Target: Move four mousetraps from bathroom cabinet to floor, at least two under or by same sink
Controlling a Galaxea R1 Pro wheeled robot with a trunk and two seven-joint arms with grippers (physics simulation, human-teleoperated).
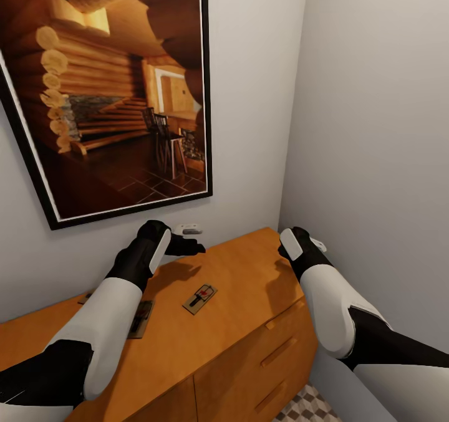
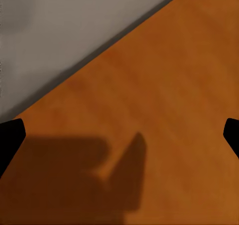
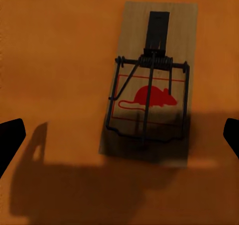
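Mousetraps [image 1: 200,298] flat atop cabinet [image 1: 249,272]

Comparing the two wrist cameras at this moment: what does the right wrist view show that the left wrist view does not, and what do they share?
Right wrist view alone: a mousetrap lying flat on the cabinet top, wire spring and red mouse print facing up, partly in shadow.

Left wrist view alone: the grey wall meeting the back edge of the wooden top, and no mousetrap.

Shared: the orange-brown wooden surface, a dark cast shadow on it, and two black fingertips at opposite picture edges, spread wide with nothing between them, so each end effector looks open.
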